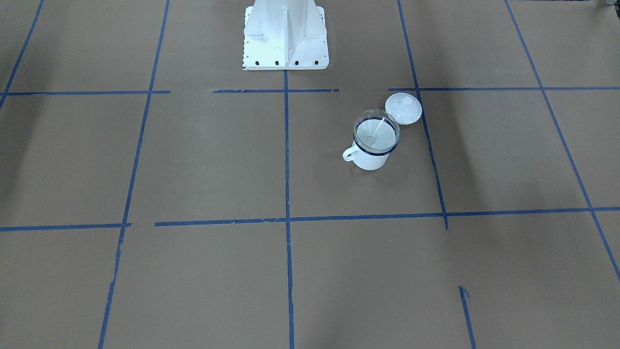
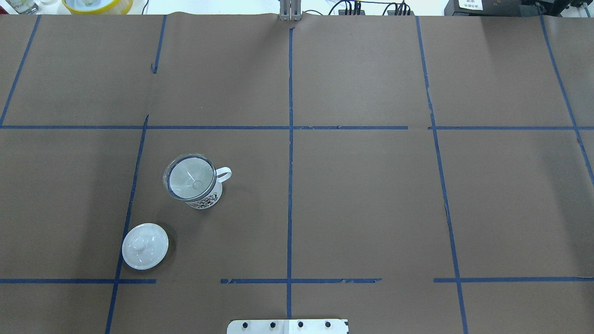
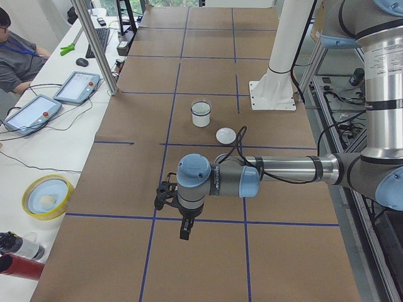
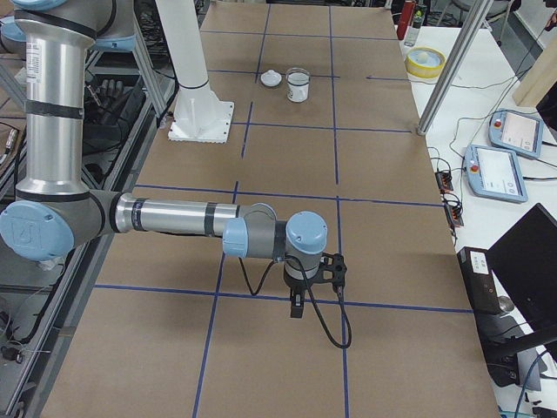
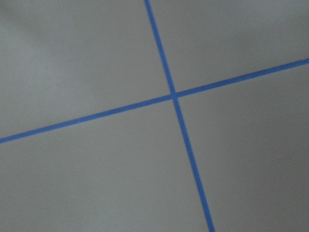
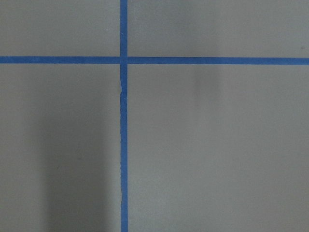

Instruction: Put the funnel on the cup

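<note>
The clear funnel (image 1: 377, 130) sits in the mouth of the white enamel cup (image 1: 370, 159), spout down inside it; the cup stands upright on the brown table. The pair also shows in the overhead view, funnel (image 2: 190, 182) on cup (image 2: 207, 198), and small in both side views, funnel (image 3: 201, 107) and cup. My left gripper (image 3: 184, 233) hangs over the table far from the cup. My right gripper (image 4: 297, 309) hangs at the other end. Both show only in the side views, so I cannot tell whether they are open or shut. The wrist views show only brown paper and blue tape.
A round white knobbed lid (image 1: 403, 108) lies beside the cup, also in the overhead view (image 2: 145, 246). The white robot base (image 1: 286, 36) stands at the table's robot side. A yellow bowl (image 3: 47, 196), tablets (image 3: 31, 113), a metal pole (image 3: 94, 44) and a seated operator (image 3: 16, 56) are at the operators' side.
</note>
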Available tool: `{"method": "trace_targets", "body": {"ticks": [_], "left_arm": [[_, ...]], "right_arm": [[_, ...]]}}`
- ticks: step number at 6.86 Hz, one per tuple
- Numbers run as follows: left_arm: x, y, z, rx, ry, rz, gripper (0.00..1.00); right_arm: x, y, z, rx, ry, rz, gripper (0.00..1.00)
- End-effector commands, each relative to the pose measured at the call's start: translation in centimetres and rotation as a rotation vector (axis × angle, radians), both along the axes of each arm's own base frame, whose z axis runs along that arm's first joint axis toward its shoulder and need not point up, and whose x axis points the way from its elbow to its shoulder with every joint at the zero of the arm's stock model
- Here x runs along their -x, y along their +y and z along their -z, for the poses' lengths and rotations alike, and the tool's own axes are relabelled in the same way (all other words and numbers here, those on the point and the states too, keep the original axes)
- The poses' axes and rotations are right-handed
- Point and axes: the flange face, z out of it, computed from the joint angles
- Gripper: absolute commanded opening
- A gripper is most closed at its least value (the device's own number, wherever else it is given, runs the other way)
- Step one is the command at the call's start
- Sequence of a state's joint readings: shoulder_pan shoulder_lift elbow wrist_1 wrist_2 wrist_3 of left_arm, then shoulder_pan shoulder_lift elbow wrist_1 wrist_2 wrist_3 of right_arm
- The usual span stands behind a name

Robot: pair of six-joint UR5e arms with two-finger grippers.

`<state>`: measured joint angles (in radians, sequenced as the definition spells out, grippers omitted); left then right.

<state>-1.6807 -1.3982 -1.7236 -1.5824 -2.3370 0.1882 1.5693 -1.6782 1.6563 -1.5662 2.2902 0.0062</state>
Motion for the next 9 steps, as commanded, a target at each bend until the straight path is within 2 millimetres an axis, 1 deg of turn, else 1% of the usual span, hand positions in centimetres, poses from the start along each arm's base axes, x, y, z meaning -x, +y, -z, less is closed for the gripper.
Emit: {"method": "trace_targets", "body": {"ticks": [1, 2, 3, 4, 6, 7, 9], "left_arm": [[0.3, 0.7, -0.5, 0.063, 0.013, 0.012, 1.0], [0.3, -0.2, 0.0, 0.059, 0.012, 0.015, 1.0], [0.3, -0.2, 1.9, 0.079, 0.012, 0.076, 1.0], [0.3, 0.0, 2.9, 0.074, 0.01, 0.091, 1.0], [0.2, 0.4, 2.2, 0.09, 0.011, 0.086, 1.0], [0.0, 0.7, 2.3, 0.078, 0.01, 0.072, 1.0], [0.0, 0.5, 2.9, 0.068, 0.019, 0.072, 1.0]], "right_arm": [[0.0, 0.0, 0.0, 0.0, 0.0, 0.0, 1.0], [0.0, 0.0, -0.1, 0.001, 0.0, 0.0, 1.0], [0.0, 0.0, 0.0, 0.0, 0.0, 0.0, 1.0], [0.0, 0.0, 0.0, 0.0, 0.0, 0.0, 1.0], [0.0, 0.0, 0.0, 0.0, 0.0, 0.0, 1.0], [0.0, 0.0, 0.0, 0.0, 0.0, 0.0, 1.0], [0.0, 0.0, 0.0, 0.0, 0.0, 0.0, 1.0]]}}
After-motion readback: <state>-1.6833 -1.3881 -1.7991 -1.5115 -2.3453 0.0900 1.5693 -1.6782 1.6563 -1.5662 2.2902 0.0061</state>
